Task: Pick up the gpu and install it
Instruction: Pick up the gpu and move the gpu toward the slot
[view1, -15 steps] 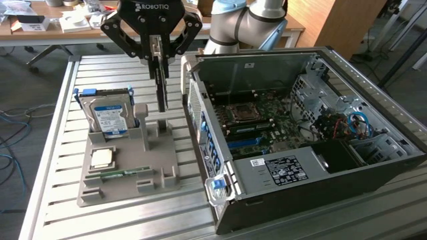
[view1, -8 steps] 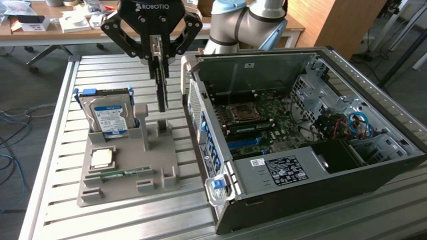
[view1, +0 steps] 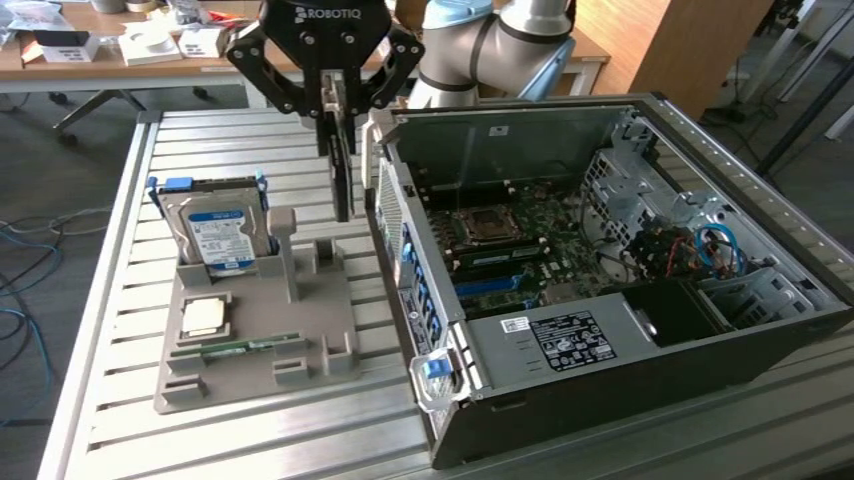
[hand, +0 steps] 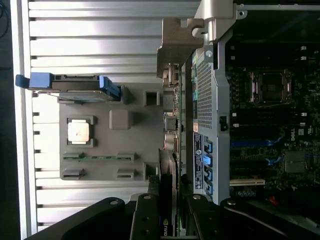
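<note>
on the exterior view's left, a hard drive (view1: 220, 225) stands in a grey holder (view1: 260, 340) on the tabletop (view1: 120, 300). the end effector (view1: 340, 105) is clamped on the gpu (view1: 343, 170), which it holds upright between the holder and the open computer case (view1: 641, 340).

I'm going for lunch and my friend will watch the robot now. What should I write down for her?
Gripper: shut on the gpu, which it holds on edge, hanging straight down.
Where things are: the gpu is in the air between the grey holder and the open computer case. The hard drive stands in the holder. The processor chip and memory stick lie in it.
Done: the gpu is picked up, out of the holder.
Left: the gpu is not yet on the motherboard inside the case, so it is not installed.
</note>
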